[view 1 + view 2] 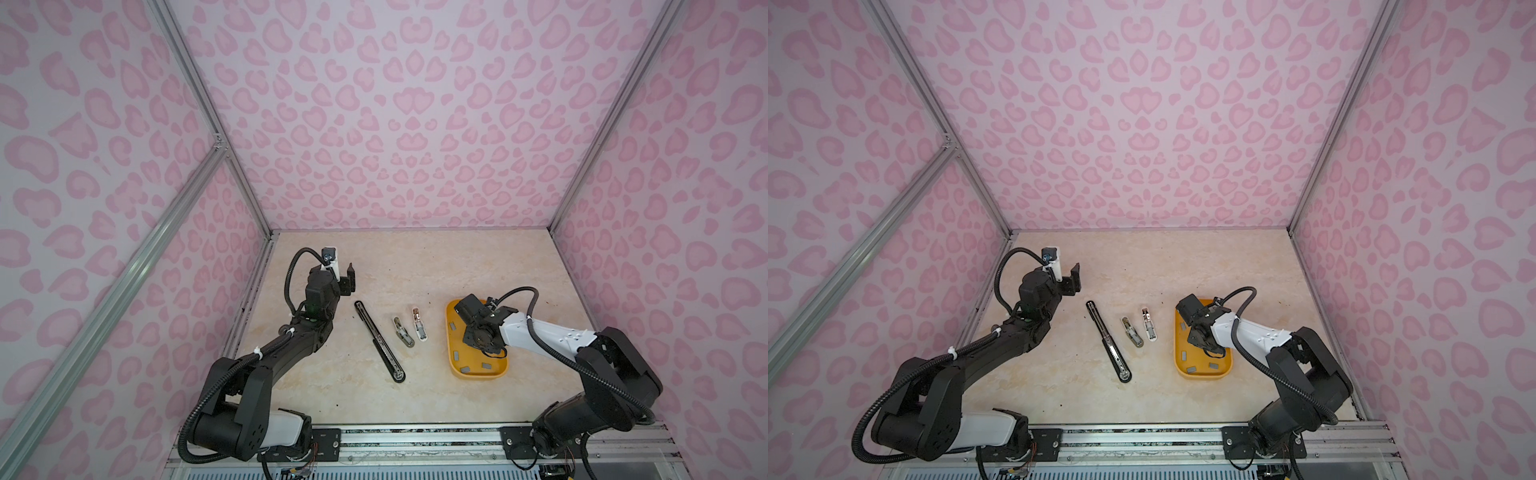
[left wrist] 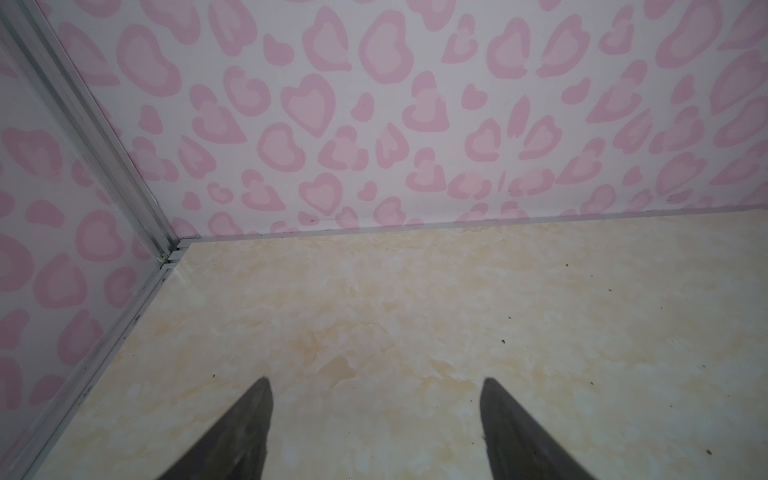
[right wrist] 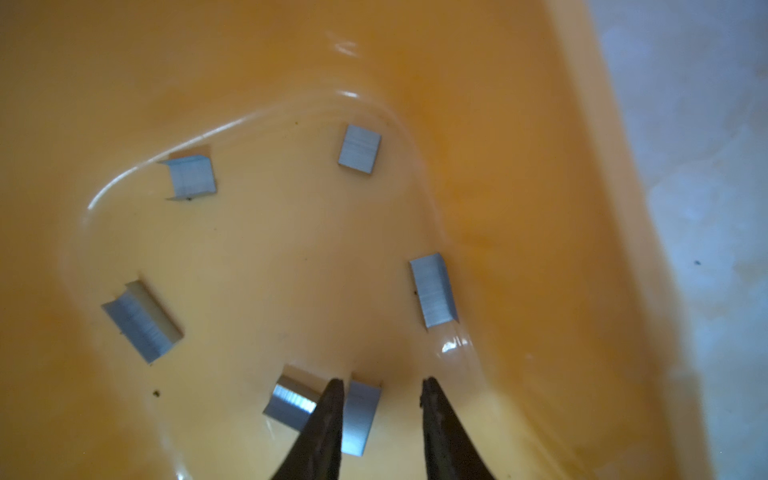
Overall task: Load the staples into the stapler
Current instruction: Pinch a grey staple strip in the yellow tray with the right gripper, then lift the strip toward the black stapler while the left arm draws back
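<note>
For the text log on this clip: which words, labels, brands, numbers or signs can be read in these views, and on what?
None can be read. The long black stapler, the grey small stapler, the white small stapler, the yellow tray and the staples show no legible print; any marks on the staplers are too small to tell. The walls carry only a pink heart pattern.

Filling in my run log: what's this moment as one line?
phase: staple pick | right gripper: open, in tray, tips at a staple strip | left gripper: open, empty, over table | staplers: on table, untouched
</note>
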